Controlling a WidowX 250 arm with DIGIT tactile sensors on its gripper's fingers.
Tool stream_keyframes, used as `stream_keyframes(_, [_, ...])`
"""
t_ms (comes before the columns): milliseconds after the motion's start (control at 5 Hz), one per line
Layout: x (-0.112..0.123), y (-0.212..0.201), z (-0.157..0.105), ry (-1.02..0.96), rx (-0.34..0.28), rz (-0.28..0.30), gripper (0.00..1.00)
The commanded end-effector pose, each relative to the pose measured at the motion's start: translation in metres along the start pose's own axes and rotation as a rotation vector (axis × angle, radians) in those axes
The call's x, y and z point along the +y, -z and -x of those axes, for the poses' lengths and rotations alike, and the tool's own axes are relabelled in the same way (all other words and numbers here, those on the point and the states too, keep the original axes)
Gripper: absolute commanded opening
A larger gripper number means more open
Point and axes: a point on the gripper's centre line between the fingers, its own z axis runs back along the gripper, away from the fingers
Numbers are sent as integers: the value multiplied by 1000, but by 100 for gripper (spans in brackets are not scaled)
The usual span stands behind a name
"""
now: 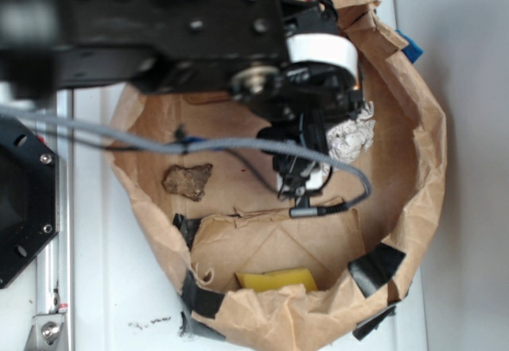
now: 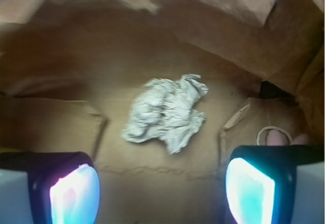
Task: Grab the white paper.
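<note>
Inside the brown paper-lined basin (image 1: 413,152), toward its right side, the crumpled white paper wad (image 2: 165,113) lies free; the black gripper (image 2: 162,183) hangs above it, spread wide.

White paper (image 2: 166,113), grey in the creases. Brown paper bin (image 1: 421,160), black tape patches (image 1: 375,265). Brown lump (image 1: 188,181). Yellow block (image 1: 276,279). Gripper (image 2: 162,186) black, pads (image 2: 250,188) glowing cyan-pink.

You've got a brown paper enclosure (image 1: 421,168) on the white table (image 1: 103,303), walls patched with black tape (image 1: 374,265). Inside: brown rock-like lump (image 1: 188,181) on the left floor, yellow block (image 1: 276,279) against the near wall. Blue scrap (image 1: 413,48) at the far rim.
</note>
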Motion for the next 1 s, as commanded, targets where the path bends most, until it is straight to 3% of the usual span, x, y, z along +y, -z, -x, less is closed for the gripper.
stream_keyframes(0, [-11,3,-22,76,-53,33,100])
stream_keyframes(400, [-29,-25,-15,107,-123,99,100])
stream_keyframes(800, [-24,-3,-21,122,-145,99,100])
